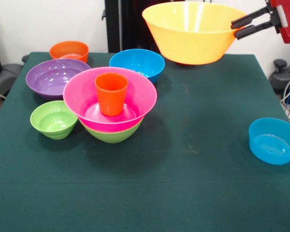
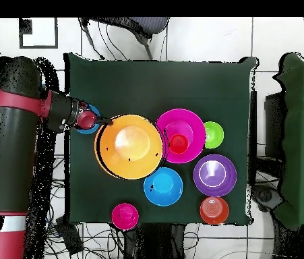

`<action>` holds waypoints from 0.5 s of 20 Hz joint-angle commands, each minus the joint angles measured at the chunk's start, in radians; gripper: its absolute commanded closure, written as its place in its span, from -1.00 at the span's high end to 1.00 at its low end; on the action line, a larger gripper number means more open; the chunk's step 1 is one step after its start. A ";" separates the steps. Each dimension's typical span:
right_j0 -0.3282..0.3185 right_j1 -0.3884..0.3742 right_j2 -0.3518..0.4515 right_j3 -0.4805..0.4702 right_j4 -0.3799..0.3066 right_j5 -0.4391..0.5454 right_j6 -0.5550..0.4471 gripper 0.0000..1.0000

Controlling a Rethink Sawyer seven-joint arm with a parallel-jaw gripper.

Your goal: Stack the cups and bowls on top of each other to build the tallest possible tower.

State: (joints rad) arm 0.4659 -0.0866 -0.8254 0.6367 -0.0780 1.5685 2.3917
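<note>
**Large orange bowl held aloft beside the started tower**

Taking the pink bowl [image 1: 111, 99] as the landmark: it sits nested in a medium green bowl [image 1: 113, 135], which rests on the green tablecloth [image 1: 183, 183], and an orange cup [image 1: 111, 93] stands upright inside the pink bowl, near its middle. These three make up the tower so far.

Just left of the pink bowl in the front view, touching or nearly touching its rim, sits a small green bowl [image 1: 53, 119]. Well to the right of it, near the table's edge, lies a small blue bowl [image 1: 273, 140], apart from everything else.

Behind the pink bowl to its left is the purple bowl [image 1: 55, 78], close against its rim. Directly behind it stands a medium blue bowl [image 1: 137, 64]. Farther back beyond the purple bowl sits a small orange-red bowl [image 1: 69, 50].

Behind and to the right of the pink bowl, the large orange bowl [image 1: 193, 31] hangs in the air, clear of the table and tilted. The gripper [image 1: 242, 27] has its two black fingers pinched on this bowl's rim. From overhead, the orange bowl's edge lies just beside the pink bowl, and a small pink bowl [image 2: 125, 216] shows near the table's edge.
</note>
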 commanded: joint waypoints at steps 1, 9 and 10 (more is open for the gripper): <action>-0.031 0.016 0.136 -0.008 -0.077 -0.029 -0.359 -1.00; -0.033 0.025 0.126 -0.032 -0.082 0.029 -0.387 -1.00; -0.033 0.028 0.123 -0.035 -0.084 0.039 -0.395 -1.00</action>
State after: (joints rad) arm 0.4575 -0.0861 -0.8219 0.6331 -0.1014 1.5681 2.2916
